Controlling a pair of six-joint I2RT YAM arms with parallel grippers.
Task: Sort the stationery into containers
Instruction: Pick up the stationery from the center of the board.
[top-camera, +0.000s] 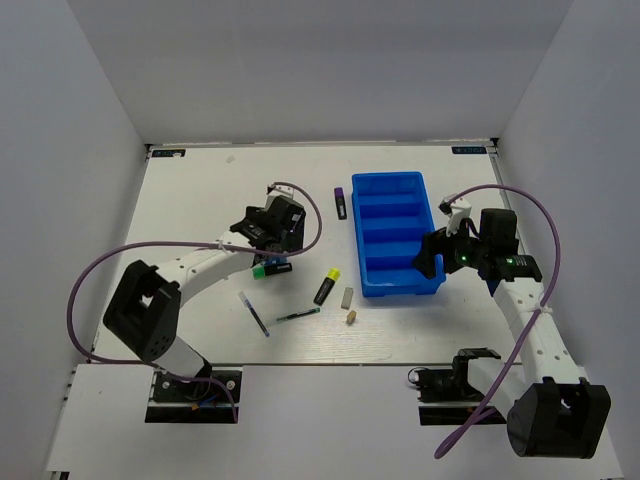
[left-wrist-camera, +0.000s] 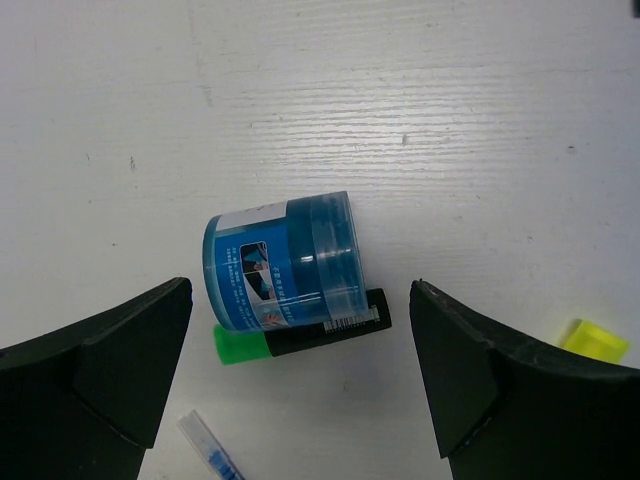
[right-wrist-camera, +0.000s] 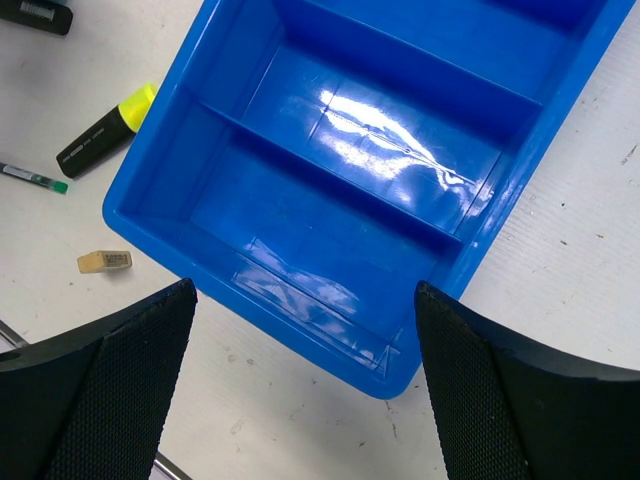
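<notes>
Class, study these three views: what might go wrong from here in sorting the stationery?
The blue tub lies on its side against the green highlighter; the open left gripper might pinch both or roll the tub. The open right gripper hangs over a corner of the tray; lowering might knock the rim and shift it.

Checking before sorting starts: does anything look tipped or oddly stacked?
Yes: the small blue translucent plastic tub lies on its side, overlapping the black highlighter with a green end. Nothing else stands out.

bright, even overhead light; white glare streaks on the blue tray (right-wrist-camera: 390, 150) floor; wrist views sharp, shadows soft.
</notes>
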